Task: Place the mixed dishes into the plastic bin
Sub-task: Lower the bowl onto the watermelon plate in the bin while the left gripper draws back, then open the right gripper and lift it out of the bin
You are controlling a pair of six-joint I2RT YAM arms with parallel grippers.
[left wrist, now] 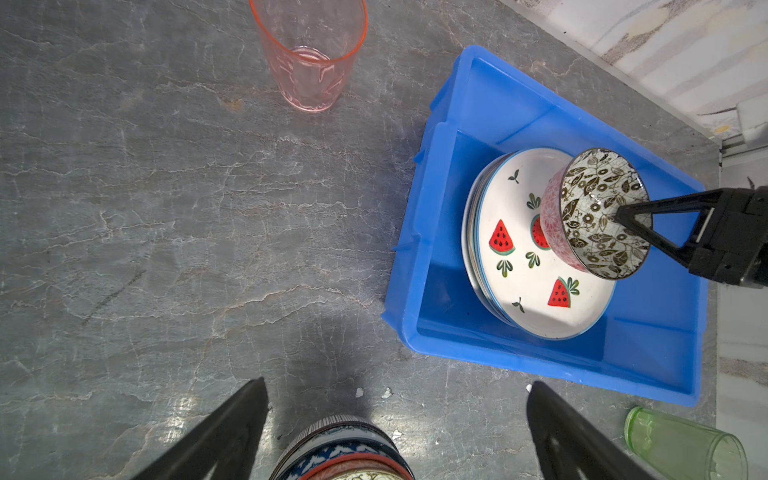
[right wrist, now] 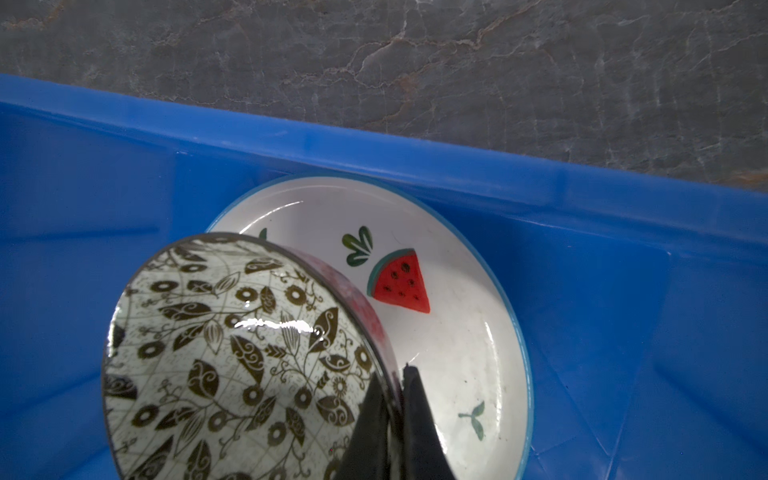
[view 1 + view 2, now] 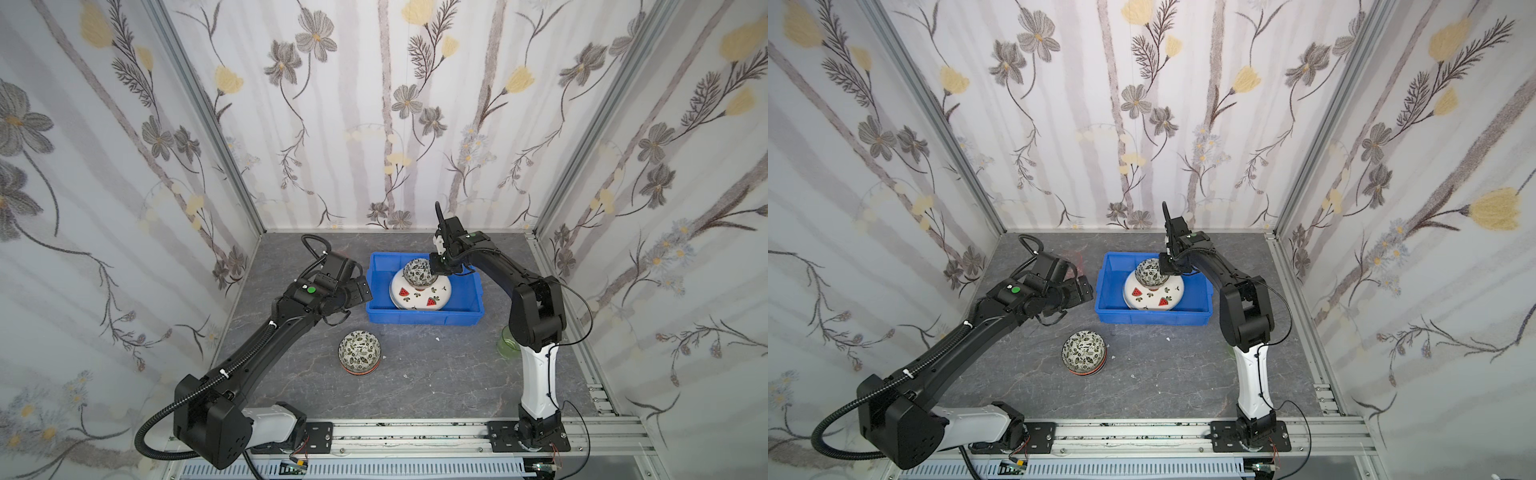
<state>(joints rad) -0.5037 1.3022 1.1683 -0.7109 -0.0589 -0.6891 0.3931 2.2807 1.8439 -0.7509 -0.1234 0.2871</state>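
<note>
The blue plastic bin [image 3: 424,318] [image 3: 1154,316] [image 1: 411,253] [image 2: 415,158] holds a stack of plates, topped by the watermelon plate [image 3: 419,298] [image 3: 1152,298] [image 1: 528,286] [image 2: 457,332]. My right gripper [image 3: 436,270] [image 3: 1165,270] [image 1: 620,215] [image 2: 395,374] is shut on the rim of a black-white leaf bowl [image 3: 419,269] [image 3: 1150,272] [image 1: 598,208] [image 2: 232,353] with a pink outside. The bowl hangs tilted just over that plate. My left gripper [image 3: 362,289] [image 3: 1086,289] [image 1: 395,386] is open and empty beside the bin's left wall. Below it is a stack of bowls [image 3: 359,353] [image 3: 1084,353] [image 1: 345,449].
A pink cup [image 1: 309,62] stands upright on the grey table left of the bin. A green cup [image 3: 506,343] [image 1: 685,449] stands near the right arm's base, partly behind that arm. Flowered walls close the table on three sides.
</note>
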